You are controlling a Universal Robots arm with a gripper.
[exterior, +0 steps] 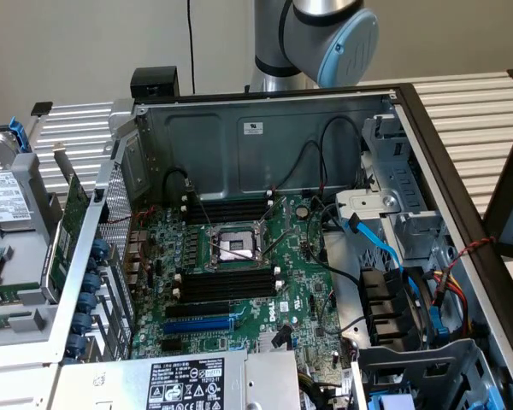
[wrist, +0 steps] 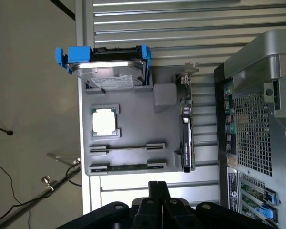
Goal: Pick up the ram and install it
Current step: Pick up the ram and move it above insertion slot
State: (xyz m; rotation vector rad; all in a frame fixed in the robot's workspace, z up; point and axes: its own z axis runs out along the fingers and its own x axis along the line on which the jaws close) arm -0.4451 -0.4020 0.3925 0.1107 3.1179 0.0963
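In the wrist view the ram (wrist: 127, 167) lies edge-on as a thin green strip in a holder of the grey parts tray (wrist: 133, 105). A second thin dark strip (wrist: 127, 147) rests in the holder beside it. My gripper (wrist: 158, 188) hangs over the slatted table just off the tray's edge nearest the ram, its black fingers shut together with nothing between them. In the exterior view the open computer case shows the motherboard (exterior: 239, 282), with black memory slots (exterior: 227, 209) on either side of the CPU socket (exterior: 231, 248).
The tray also holds a hard drive in a blue caddy (wrist: 105, 64), a processor (wrist: 105, 121) and a large expansion card standing on edge (wrist: 186, 143). The case's perforated rear panel (wrist: 252, 129) stands beside the tray. Cables (exterior: 376, 243) cross the case's right side.
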